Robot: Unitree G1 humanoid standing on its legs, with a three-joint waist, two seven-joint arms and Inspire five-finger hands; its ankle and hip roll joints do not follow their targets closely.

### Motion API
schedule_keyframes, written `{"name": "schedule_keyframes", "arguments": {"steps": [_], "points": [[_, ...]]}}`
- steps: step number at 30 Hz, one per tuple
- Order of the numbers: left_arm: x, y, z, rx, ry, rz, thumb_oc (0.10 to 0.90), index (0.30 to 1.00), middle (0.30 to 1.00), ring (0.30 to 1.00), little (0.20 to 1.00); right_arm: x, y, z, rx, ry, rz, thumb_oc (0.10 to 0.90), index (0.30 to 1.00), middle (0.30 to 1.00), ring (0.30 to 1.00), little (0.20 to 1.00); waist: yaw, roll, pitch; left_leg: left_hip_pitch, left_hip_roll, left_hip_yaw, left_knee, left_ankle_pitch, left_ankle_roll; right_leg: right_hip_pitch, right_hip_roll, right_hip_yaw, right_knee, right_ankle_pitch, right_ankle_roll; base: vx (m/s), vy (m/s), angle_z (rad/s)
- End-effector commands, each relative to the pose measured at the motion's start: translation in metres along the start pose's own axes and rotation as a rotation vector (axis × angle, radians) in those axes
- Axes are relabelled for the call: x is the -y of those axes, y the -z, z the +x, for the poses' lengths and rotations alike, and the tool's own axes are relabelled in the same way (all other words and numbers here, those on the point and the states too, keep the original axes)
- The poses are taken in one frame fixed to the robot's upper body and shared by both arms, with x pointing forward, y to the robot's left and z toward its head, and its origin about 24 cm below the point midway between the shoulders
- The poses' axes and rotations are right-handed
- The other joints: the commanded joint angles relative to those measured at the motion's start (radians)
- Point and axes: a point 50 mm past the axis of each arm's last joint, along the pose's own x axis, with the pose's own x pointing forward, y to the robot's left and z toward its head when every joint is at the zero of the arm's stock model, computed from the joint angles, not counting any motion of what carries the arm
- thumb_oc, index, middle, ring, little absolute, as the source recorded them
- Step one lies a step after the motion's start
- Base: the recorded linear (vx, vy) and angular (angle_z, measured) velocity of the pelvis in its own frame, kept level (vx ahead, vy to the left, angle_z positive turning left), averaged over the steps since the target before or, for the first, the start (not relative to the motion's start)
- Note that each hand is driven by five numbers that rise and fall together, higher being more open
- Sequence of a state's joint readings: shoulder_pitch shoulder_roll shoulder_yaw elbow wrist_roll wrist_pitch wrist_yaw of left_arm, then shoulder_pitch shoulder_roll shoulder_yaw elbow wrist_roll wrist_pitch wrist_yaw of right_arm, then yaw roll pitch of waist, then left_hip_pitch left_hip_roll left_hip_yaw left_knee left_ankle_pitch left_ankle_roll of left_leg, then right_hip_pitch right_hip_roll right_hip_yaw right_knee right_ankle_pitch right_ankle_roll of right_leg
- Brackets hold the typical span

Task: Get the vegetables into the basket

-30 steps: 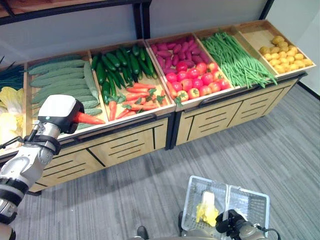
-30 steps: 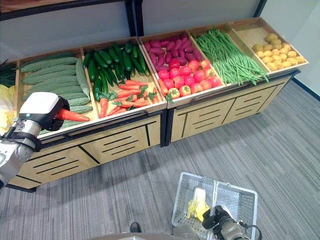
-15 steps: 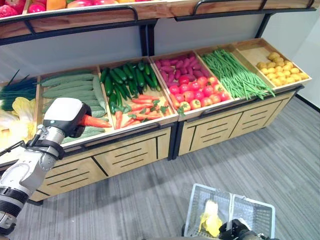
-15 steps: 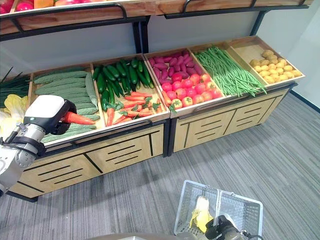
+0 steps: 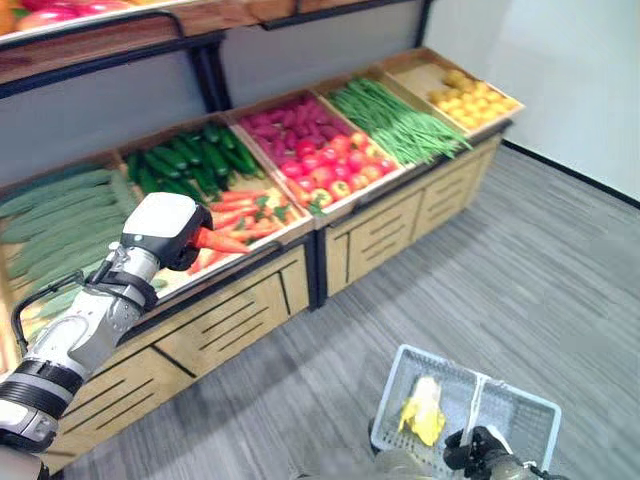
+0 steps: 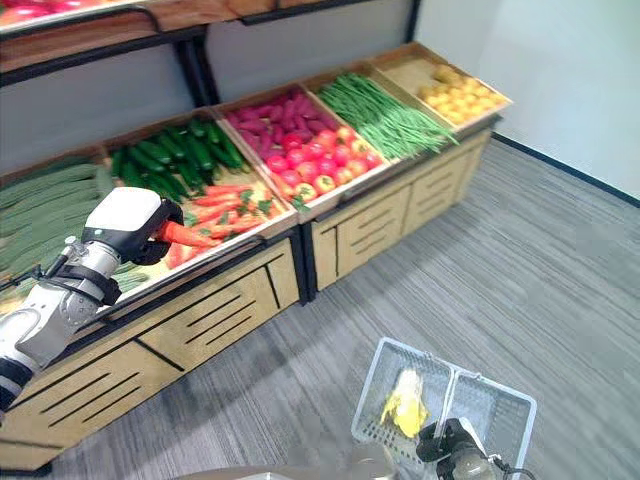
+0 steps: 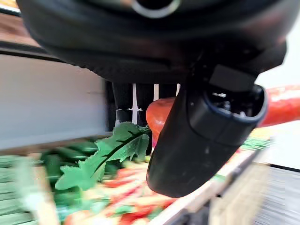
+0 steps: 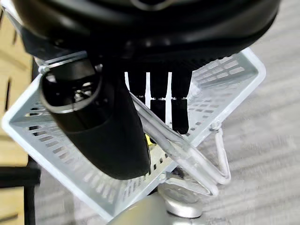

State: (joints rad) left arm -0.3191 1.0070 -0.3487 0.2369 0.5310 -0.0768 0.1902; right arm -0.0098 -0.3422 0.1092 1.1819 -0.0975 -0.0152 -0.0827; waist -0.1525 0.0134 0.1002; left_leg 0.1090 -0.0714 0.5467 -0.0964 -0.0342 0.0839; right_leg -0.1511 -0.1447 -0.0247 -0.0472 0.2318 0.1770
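Fingers (image 7: 126, 101) and thumb (image 7: 201, 140) of the left hand (image 5: 165, 232) are curled round a carrot (image 5: 222, 241), which sticks out orange from the grip toward the right, at the left middle of the left eye view; its green leaves (image 7: 105, 154) hang beside the thumb in the left wrist view. Held clear of the crates, the carrot sits in front of the crate of carrots (image 5: 255, 212) on the wooden stand (image 5: 240, 310). At the lower right of the frame, the right hand (image 6: 448, 442) has its fingers (image 8: 159, 105) hooked round the wire handle (image 8: 180, 150) of the white basket (image 5: 510, 400), which holds one yellow vegetable (image 5: 423, 412) above the grey carpet (image 5: 560, 260). Across the stand, from left to upper right, lie pale green cucumbers (image 5: 50, 215), dark cucumbers (image 5: 190, 165), purple sweet potatoes (image 5: 285, 115) above red tomatoes (image 5: 335, 160), green beans (image 5: 395, 120) and yellow potatoes (image 5: 468, 95).
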Motion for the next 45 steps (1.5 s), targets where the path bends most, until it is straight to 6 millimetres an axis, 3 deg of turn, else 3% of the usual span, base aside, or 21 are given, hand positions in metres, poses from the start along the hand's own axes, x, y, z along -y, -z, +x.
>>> {"name": "schedule_keyframes", "arguments": {"steps": [1,3,8,17,19,21,22,24,25,26,28,29,30,36,45], "points": [[-0.077,0.000,0.023,0.004,-0.319,0.000,0.400,0.300,0.300,0.300,0.300,0.000,0.043,-0.008,-0.150,-0.032,-0.120,0.400,0.300,0.300,0.300,0.300,0.035,0.039,-0.002,0.026,0.029,-0.046,0.009,-0.084,-0.023,-0.015,-0.062,-0.215,0.165,-0.149,0.004,-0.03,-0.021,-1.40],[-0.075,0.004,0.018,-0.023,-0.331,-0.030,0.400,0.300,0.300,0.300,0.300,-0.001,0.041,-0.007,-0.148,-0.033,-0.133,0.400,0.300,0.300,0.300,0.300,0.048,0.033,-0.010,0.023,0.040,-0.008,0.009,-0.082,-0.033,0.011,-0.073,-0.304,0.157,-0.162,0.002,0.04,-0.077,-1.03],[-0.063,0.002,0.012,-0.038,-0.336,-0.109,0.400,0.300,0.300,0.300,0.300,0.000,0.039,-0.007,-0.146,-0.033,-0.143,0.400,0.300,0.300,0.300,0.300,0.046,0.012,-0.040,0.023,0.048,0.021,0.009,-0.083,-0.048,0.061,-0.037,-0.291,0.056,-0.131,0.011,0.11,-0.150,-0.41],[-0.048,-0.009,0.017,-0.029,-0.322,-0.219,0.400,0.300,0.300,0.300,0.300,0.008,0.037,-0.006,-0.144,-0.004,-0.120,0.400,0.300,0.300,0.300,0.300,0.023,0.014,-0.038,0.062,0.112,0.006,0.011,-0.064,-0.100,0.075,0.023,-0.266,0.120,-0.240,-0.046,0.14,-0.227,-0.07],[-0.046,-0.010,0.017,-0.031,-0.317,-0.241,0.400,0.300,0.300,0.300,0.300,0.010,0.034,-0.005,-0.134,-0.003,-0.125,0.400,0.300,0.300,0.300,0.300,0.022,0.009,-0.033,0.058,0.141,0.006,0.060,-0.074,-0.117,0.081,0.038,-0.263,0.138,-0.265,-0.062,0.14,-0.277,0.11],[-0.045,-0.010,0.016,-0.034,-0.321,-0.262,0.400,0.300,0.300,0.300,0.300,0.013,0.027,-0.003,-0.114,0.002,-0.152,0.400,0.300,0.300,0.300,0.300,0.030,-0.008,-0.022,0.008,0.194,-0.002,0.225,-0.095,-0.142,0.102,0.060,-0.251,0.131,-0.292,-0.091,0.15,-0.341,0.07],[-0.045,-0.009,0.016,-0.039,-0.321,-0.268,0.400,0.300,0.300,0.300,0.300,0.015,0.025,-0.003,-0.107,0.006,-0.164,0.400,0.300,0.300,0.300,0.300,0.043,-0.015,-0.010,-0.022,0.216,-0.031,0.309,-0.078,-0.157,0.115,0.074,-0.243,0.125,-0.301,-0.106,0.13,-0.289,0.05],[-0.043,-0.012,0.016,-0.032,-0.324,-0.293,0.400,0.300,0.300,0.300,0.300,0.021,0.023,-0.002,-0.104,0.018,-0.182,0.400,0.300,0.300,0.300,0.300,0.069,-0.024,0.011,-0.074,0.204,-0.149,0.384,-0.028,-0.175,0.136,0.089,-0.226,0.097,-0.302,-0.119,0.08,-0.137,-0.19],[-0.043,-0.012,0.016,-0.032,-0.324,-0.293,0.400,0.300,0.300,0.300,0.300,0.022,0.023,-0.002,-0.104,0.018,-0.182,0.400,0.300,0.300,0.300,0.300,0.067,-0.024,0.011,-0.075,0.204,-0.151,0.384,-0.028,-0.175,0.137,0.089,-0.228,0.096,-0.302,-0.119,0.00,0.012,-0.58],[-0.041,-0.011,0.014,-0.042,-0.327,-0.289,0.400,0.300,0.300,0.300,0.300,0.023,0.023,-0.002,-0.108,0.020,-0.193,0.400,0.300,0.300,0.300,0.300,0.085,-0.034,0.012,-0.110,0.151,-0.236,0.308,-0.045,-0.148,0.133,0.082,-0.212,0.062,-0.281,-0.114,-0.01,0.078,-0.37],[-0.039,-0.007,0.009,-0.064,-0.339,-0.287,0.400,0.300,0.300,0.300,0.300,0.025,0.016,0.000,-0.091,0.022,-0.207,0.400,0.300,0.300,0.300,0.300,0.106,-0.041,0.012,-0.137,0.099,-0.381,0.232,-0.066,-0.131,0.114,0.076,-0.160,0.059,-0.258,-0.101,0.02,0.140,-0.19],[-0.039,-0.002,0.005,-0.079,-0.339,-0.267,0.400,0.300,0.300,0.300,0.300,0.025,0.015,0.000,-0.088,0.021,-0.220,0.400,0.300,0.300,0.300,0.300,0.115,-0.036,0.015,-0.147,0.082,-0.438,0.208,-0.058,-0.123,0.099,0.078,-0.132,0.073,-0.252,-0.098,0.05,0.159,-0.71],[-0.041,0.001,0.001,-0.088,-0.345,-0.256,0.400,0.300,0.300,0.300,0.300,0.024,0.010,0.001,-0.073,0.015,-0.225,0.400,0.300,0.300,0.300,0.300,0.114,-0.034,0.012,-0.138,0.081,-0.444,0.208,-0.075,-0.110,0.091,0.083,-0.101,0.084,-0.255,-0.097,0.06,0.182,-1.08],[-0.043,0.002,-0.011,-0.078,-0.347,-0.247,0.400,0.300,0.300,0.300,0.300,0.015,0.013,0.000,-0.080,0.018,-0.090,0.400,0.300,0.300,0.300,0.300,0.107,-0.014,0.008,-0.087,0.060,-0.327,0.172,-0.102,-0.065,0.081,0.067,-0.009,0.080,-0.230,-0.070,0.06,0.242,-0.96],[-0.049,0.008,-0.012,-0.089,-0.355,-0.217,0.400,0.300,0.300,0.300,0.300,0.009,0.013,0.000,-0.080,-0.002,-0.101,0.400,0.300,0.300,0.300,0.300,0.091,0.002,0.019,-0.062,0.021,-0.228,0.187,-0.153,-0.017,0.024,0.061,0.116,0.089,-0.159,-0.013,-0.01,0.219,-0.50]]}}
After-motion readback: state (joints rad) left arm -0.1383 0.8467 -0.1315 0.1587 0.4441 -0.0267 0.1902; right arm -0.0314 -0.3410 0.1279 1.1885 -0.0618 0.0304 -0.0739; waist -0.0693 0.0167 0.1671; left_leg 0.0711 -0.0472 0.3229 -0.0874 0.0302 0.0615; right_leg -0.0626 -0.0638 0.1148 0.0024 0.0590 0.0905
